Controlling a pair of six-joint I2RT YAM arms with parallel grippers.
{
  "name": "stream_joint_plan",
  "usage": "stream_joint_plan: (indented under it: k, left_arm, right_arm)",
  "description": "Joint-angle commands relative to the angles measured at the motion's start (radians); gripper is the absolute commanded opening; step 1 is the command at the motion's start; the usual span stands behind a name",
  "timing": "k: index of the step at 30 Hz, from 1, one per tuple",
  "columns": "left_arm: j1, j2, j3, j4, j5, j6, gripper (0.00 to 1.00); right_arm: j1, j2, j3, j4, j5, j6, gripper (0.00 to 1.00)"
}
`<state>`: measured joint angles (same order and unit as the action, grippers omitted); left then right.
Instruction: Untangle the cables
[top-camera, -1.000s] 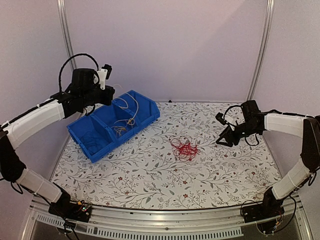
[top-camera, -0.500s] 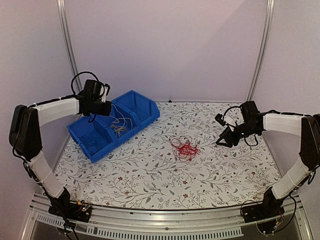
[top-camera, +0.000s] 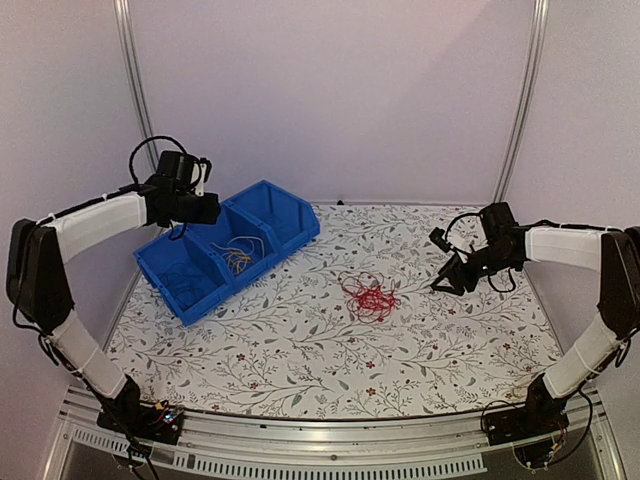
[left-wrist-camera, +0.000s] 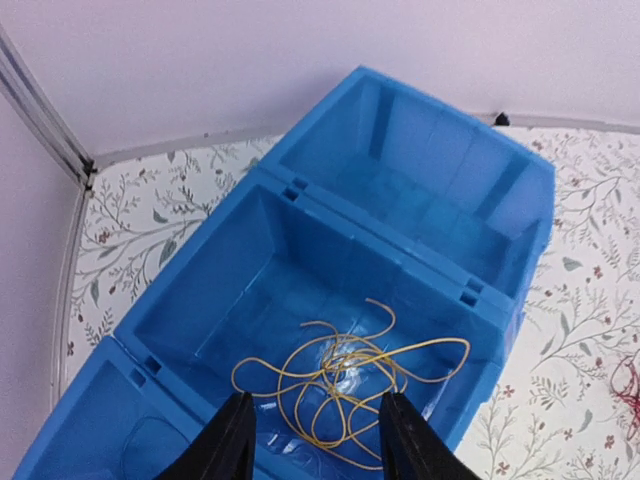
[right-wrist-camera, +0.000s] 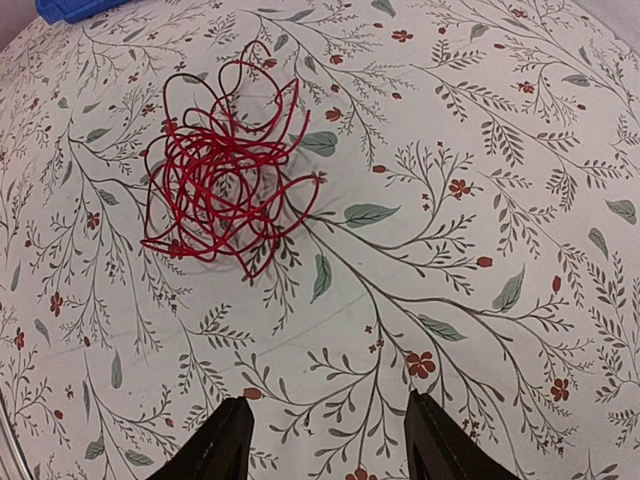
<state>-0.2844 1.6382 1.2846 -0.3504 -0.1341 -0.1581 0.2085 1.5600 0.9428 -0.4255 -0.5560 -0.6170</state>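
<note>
A cable coil (left-wrist-camera: 345, 385) lies in the bin's (left-wrist-camera: 390, 255) middle compartment, a cable tangle (right-wrist-camera: 225, 190) on the table (top-camera: 300, 350) right of it.

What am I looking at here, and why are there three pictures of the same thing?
These are two robot arms bolted at the near edge of a flower-patterned table. One picture comes from a fixed camera above and behind them. The other two come from small cameras on each arm's wrist, looking past that arm's own two-finger tool. The left tool hangs open over a blue bin with three compartments. A loose tangle of yellow cable lies in the middle one. The right tool is open above the table, facing a tangled red cable that lies there. Neither tool holds anything.
</note>
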Motion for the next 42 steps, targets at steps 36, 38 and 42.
stream_joint_plan:
  k: [36,38,42]
  left_arm:
    - [-0.637,-0.007,-0.217,0.524,0.31,-0.064,0.48]
    - [-0.641,0.007,-0.208,0.521,0.312,-0.066,0.48]
    - [-0.648,0.033,-0.201,0.527,0.31,-0.071,0.48]
  right_arm:
    - [0.166,0.705,0.717,-0.295,-0.283,0.103,0.48]
    - [0.166,0.718,0.733,-0.305,-0.298,0.103,0.35]
    - [0.166,0.719,0.744,-0.316,-0.307,0.106,0.08]
